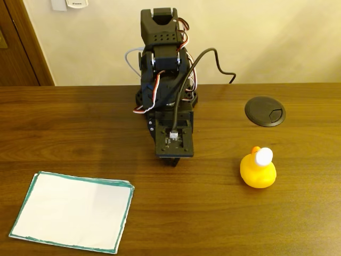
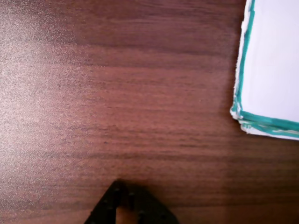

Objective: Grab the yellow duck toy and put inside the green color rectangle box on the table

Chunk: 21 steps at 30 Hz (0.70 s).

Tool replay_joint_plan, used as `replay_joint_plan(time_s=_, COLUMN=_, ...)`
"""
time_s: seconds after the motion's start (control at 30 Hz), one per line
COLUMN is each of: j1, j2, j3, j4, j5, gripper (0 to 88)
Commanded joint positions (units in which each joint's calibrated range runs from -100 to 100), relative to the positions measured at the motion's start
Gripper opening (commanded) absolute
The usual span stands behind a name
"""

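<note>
While the black two-finger gripper [image 1: 170,160] hangs nose-down over the middle of the dark brown wood-grain table [image 1: 80,122], we find nothing between its fingers; in the wrist view its tips [image 2: 126,205] meet in a narrow point with only a sliver of gap near the bottom edge, so we read them as pressed together and empty.

Well apart from it, to the right in the fixed view, sits the small glossy yellow rubber duck toy [image 1: 258,169], upright on the bare wood, with an orange beak and a white patch on its head. We judge it light and hollow, soft enough to give under a squeeze, and slick on its shiny skin, so a pinch on the rounded head would likely slip off. Our choice would be the broad body, low across its sides, with the fingers spread wide first.

The flat white paper rectangle with a thin teal-green border [image 1: 72,217] lies at the lower left of the fixed view, far from the duck; its corner [image 2: 266,93] shows at the right of the wrist view.

Counting, we see one duck, one bordered sheet, one arm, and one round black cable cap [image 1: 265,111] set in the tabletop behind the duck.
</note>
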Motion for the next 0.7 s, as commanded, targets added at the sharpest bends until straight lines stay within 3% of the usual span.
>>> replay_joint_plan(time_s=0.0, j1=0.8, j2=-0.1, j3=0.4, j4=-0.1, j5=0.2, gripper=0.8)
replay_joint_plan(time_s=0.5, j1=0.4, j2=-0.1, j3=0.4, j4=-0.1, j5=0.3, gripper=1.1)
replay_joint_plan(time_s=0.67, j1=-1.4, j2=-0.1, j3=0.4, j4=-0.1, j5=0.0, gripper=8.6)
